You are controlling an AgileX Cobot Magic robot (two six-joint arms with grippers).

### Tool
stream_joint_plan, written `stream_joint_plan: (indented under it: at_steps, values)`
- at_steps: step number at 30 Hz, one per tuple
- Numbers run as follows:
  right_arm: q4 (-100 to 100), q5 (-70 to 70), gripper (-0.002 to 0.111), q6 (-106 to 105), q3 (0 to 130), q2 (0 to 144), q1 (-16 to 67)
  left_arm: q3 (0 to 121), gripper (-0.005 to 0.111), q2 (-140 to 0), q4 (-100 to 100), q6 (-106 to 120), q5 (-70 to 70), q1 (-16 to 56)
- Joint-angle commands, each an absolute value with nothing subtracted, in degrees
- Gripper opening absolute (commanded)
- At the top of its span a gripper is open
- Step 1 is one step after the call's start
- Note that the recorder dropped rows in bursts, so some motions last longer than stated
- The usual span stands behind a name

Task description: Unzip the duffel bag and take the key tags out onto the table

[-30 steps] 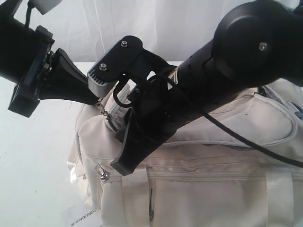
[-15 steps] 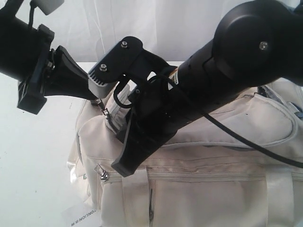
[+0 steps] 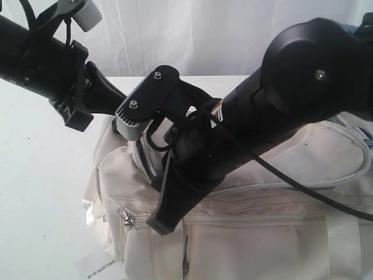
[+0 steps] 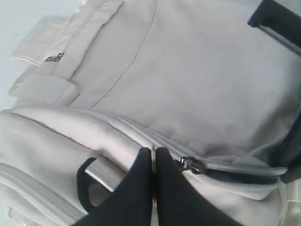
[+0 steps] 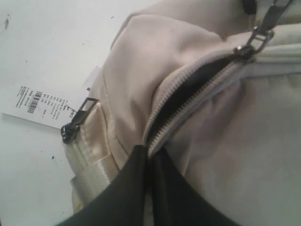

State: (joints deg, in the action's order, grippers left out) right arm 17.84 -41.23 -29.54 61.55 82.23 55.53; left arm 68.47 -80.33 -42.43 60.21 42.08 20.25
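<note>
The cream duffel bag (image 3: 262, 233) lies on the white table (image 3: 41, 175). My left gripper (image 4: 153, 157) is shut on the thin metal zipper pull (image 4: 153, 151) of the top zipper, right beside the slider (image 4: 193, 165). Behind the slider the zipper gapes a little over dark lining (image 5: 188, 87). My right gripper (image 5: 149, 155) is shut on the bag's fabric at the zipper's end. In the exterior view the right gripper (image 3: 165, 219) points down onto the bag, and the left gripper (image 3: 114, 100) reaches in behind the right wrist. The key tags are hidden.
A side pocket zipper pull (image 3: 125, 217) hangs at the bag's near end. A white printed label (image 3: 102, 265) lies on the table beside the bag. The thick right arm (image 3: 303, 76) crosses above the bag, with a black cable trailing over it.
My left arm has risen and swung to the right, so the top zipper pull is now hidden behind the right wrist. The right gripper has shifted slightly down and right on the bag.
</note>
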Motion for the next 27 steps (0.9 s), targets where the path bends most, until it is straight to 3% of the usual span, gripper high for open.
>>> stream_joint_plan:
  at_steps: [1, 15, 27]
  values:
    - [17.77, -43.82, 0.000, -29.53, 60.56, 82.46, 55.57, 68.74, 0.000, -80.92, -44.85, 60.81, 35.38, 20.11]
    - [18.39, -43.82, 0.000, -29.53, 60.56, 82.27, 55.57, 68.83, 0.000, -87.43, -55.33, 69.36, 15.56, 20.11]
    - [18.39, -45.15, 0.000, -29.53, 60.56, 82.11, 55.57, 75.42, 0.000, -94.83, -55.33, 69.23, 10.68, 20.11]
